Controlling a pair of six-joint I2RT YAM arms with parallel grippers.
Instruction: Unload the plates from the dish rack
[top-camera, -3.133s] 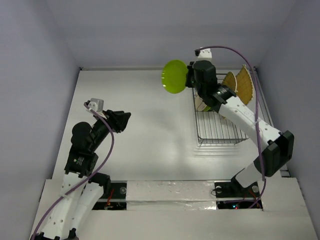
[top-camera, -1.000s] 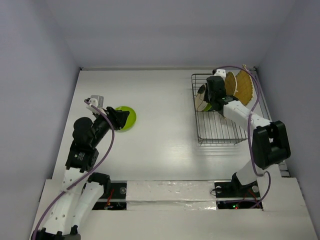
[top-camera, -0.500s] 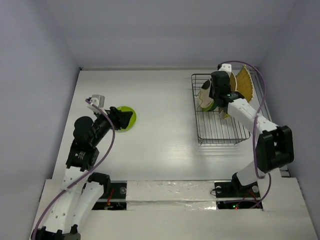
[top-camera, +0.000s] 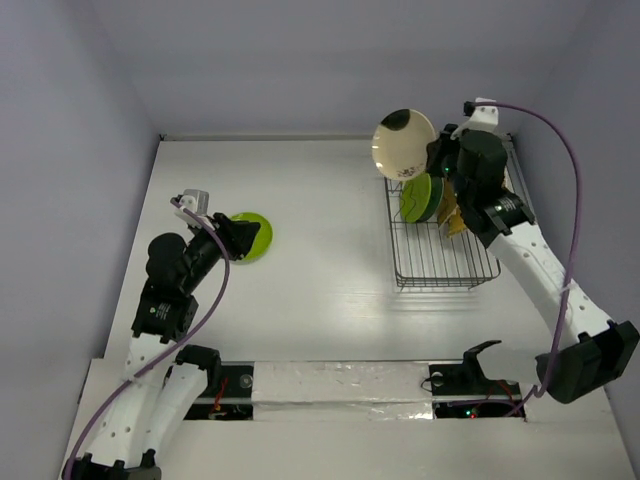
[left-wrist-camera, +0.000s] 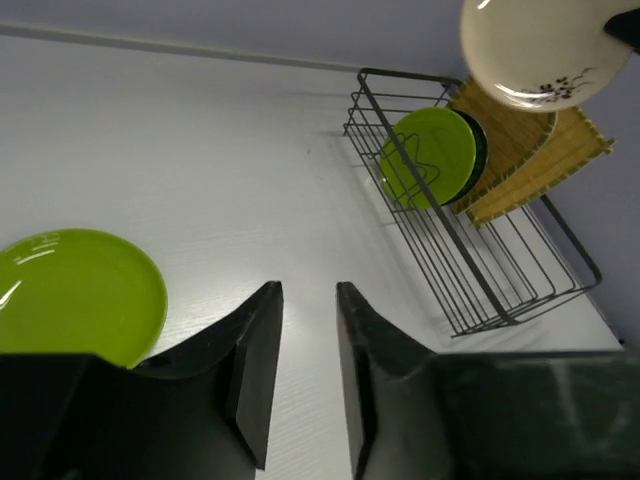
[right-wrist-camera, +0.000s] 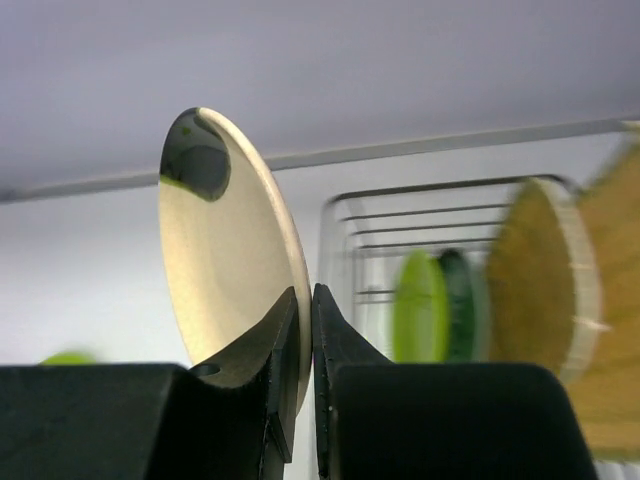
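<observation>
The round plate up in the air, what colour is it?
Cream round plate, small dark sprig print; left wrist view.

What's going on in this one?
The right gripper pinches the rim of a cream plate, holding it in the air over the far end of the dish rack. The left gripper is open and empty, beside a lime-green plate lying flat on the table. A second lime-green plate, a dark teal plate and two bamboo plates stand in the rack.

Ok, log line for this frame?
right gripper: clamps cream plate above dish rack | left gripper: open, beside lime-green plate on table | in rack: green plate, teal plate, bamboo plates
</observation>
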